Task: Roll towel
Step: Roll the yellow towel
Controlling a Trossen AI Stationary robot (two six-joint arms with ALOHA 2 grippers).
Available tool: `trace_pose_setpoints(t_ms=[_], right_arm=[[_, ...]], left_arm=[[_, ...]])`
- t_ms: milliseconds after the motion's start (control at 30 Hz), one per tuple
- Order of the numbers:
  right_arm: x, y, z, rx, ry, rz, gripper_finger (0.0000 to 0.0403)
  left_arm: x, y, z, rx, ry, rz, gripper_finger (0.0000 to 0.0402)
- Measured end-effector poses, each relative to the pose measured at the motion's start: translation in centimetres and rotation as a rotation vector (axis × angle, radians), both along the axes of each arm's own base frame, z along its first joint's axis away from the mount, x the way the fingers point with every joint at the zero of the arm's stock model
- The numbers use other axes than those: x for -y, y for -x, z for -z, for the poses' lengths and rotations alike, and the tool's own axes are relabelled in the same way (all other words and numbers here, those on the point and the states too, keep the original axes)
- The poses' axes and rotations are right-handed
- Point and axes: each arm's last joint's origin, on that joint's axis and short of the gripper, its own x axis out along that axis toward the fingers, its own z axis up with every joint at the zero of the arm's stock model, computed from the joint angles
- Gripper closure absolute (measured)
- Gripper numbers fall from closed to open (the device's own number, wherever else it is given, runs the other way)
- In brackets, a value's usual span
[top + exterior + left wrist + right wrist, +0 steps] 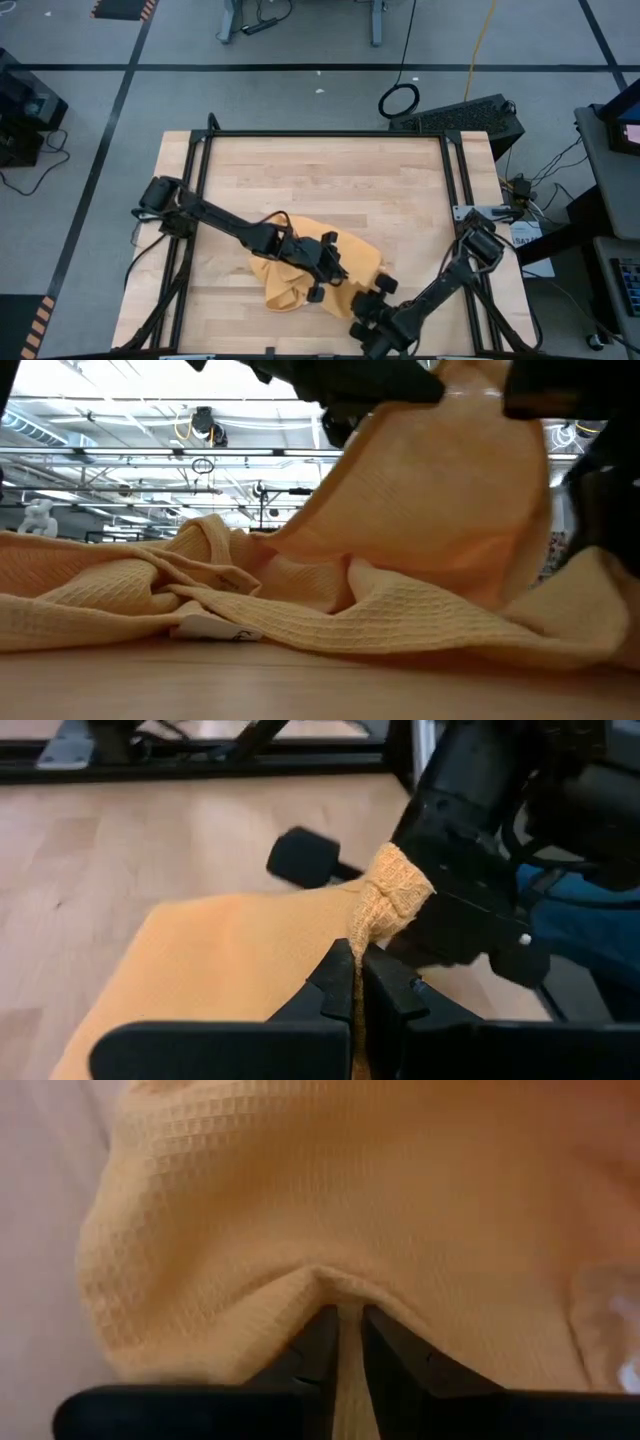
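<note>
A small white label [215, 627] on the towel [300, 270] carries print too small to read. The left claw [358, 982] is pinched on a bunched towel corner; the right claw [348, 1342] nips a fold. The mustard waffle-weave towel lies crumpled, partly lifted, near the tabletop's [320, 180] front edge.

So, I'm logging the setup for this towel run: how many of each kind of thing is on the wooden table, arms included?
Towel, mustard yellow, crumpled: 1
Robot arms, dark: 2, with the left end effector and the right end effector each pinching a fold of the cloth
Total: 3
</note>
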Motion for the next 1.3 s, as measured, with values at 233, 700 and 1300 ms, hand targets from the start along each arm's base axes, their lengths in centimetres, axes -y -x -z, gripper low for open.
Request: trace_pose_setpoints(t_ms=[233, 700, 1300], right_arm=[[-1.8, 2.1, -4.0, -0.044, -0.033, -0.07, 0.036], [-0.2, 7.0, 0.7, 0.308, 0.159, 0.19, 0.025], [3.2, 3.6, 1.9, 0.199, 0.226, 0.17, 0.0243]], left_arm=[[0.5, 0.3, 0.1, -0.014, -0.017, 0.019, 0.0395], [2.6, 0.5, -0.7, 0.082, 0.025, 0.032, 0.0395], [2.4, 0.5, -0.6, 0.079, 0.003, -0.011, 0.0395]])
